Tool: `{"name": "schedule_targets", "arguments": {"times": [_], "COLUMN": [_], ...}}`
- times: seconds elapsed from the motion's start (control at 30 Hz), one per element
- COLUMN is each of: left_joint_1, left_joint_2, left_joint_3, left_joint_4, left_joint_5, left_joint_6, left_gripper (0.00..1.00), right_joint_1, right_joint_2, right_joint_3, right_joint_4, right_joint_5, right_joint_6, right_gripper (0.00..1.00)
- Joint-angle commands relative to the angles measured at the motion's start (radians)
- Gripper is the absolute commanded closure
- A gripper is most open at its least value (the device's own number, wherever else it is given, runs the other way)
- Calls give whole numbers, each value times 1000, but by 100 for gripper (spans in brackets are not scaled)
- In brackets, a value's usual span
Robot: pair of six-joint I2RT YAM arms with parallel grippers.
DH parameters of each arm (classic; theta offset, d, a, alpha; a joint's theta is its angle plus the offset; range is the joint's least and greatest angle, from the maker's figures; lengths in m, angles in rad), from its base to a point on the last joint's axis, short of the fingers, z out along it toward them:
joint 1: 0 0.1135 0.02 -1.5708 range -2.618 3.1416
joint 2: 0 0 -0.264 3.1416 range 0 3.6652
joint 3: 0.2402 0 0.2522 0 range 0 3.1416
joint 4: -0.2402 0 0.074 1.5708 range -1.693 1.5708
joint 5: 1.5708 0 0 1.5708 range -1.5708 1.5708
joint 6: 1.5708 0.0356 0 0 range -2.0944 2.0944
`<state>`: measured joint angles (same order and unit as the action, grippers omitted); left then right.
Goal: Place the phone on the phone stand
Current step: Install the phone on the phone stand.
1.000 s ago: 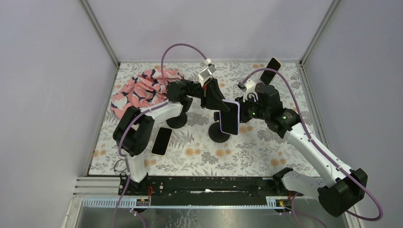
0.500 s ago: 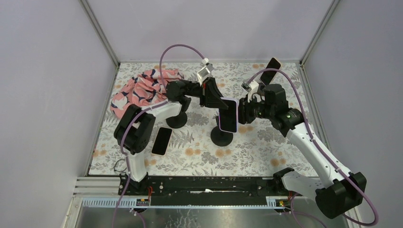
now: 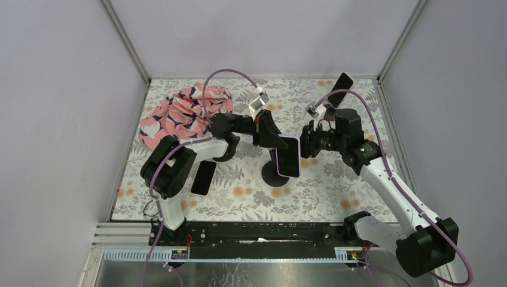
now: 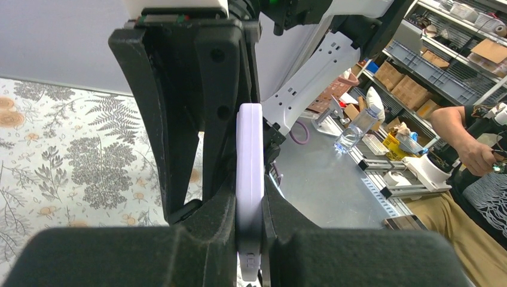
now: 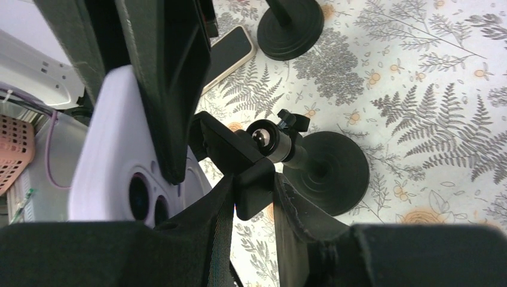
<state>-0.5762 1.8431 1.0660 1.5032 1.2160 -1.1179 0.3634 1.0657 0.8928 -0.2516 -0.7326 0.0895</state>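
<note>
The phone (image 3: 288,156), in a lavender case, hangs upright above the mat with my left gripper (image 3: 280,145) shut on its edge. In the left wrist view the phone's thin side (image 4: 249,149) is pinched between the jaws of that gripper (image 4: 250,209). The black phone stand (image 3: 274,175) has its round base on the mat just below. My right gripper (image 3: 304,146) is shut on the stand's black bracket (image 5: 254,188), beside its ball joint (image 5: 267,139). The phone's back (image 5: 113,149) with camera lenses is right next to the bracket; I cannot tell if they touch.
A second phone (image 3: 203,177) lies flat on the mat at the left. Another black stand base (image 3: 222,152) sits near the left arm. A pink patterned cloth (image 3: 179,110) is bunched at the back left. A dark phone (image 3: 342,82) stands propped at the back right.
Both grippers have shifted a little toward the near edge, the phone coming lower with the left one. The stand's base has slid slightly nearer. Both grips are unchanged.
</note>
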Motion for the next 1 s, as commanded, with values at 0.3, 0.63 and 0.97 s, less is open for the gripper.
{"name": "schedule_targets", "arguments": {"times": [0.3,0.63,0.97], "left_joint_1": [54,93,129], "left_joint_2": [-63,-80,-98], "left_joint_3": [-78,-188,-229], "left_joint_4": [101,100,50], "left_joint_5": [-76,-139,-120], "left_joint_6": [69,104,80], "left_gripper": [100,100,100], "right_joint_1": [2,1,2], "right_joint_2": [-37,-37,-50], "right_joint_3": [10,27,62], "right_joint_4": [41,16,-43], "right_joint_5": [-118,-86,-1], "right_joint_6": [30,-2,-61], "right_gripper": [89,93,96]}}
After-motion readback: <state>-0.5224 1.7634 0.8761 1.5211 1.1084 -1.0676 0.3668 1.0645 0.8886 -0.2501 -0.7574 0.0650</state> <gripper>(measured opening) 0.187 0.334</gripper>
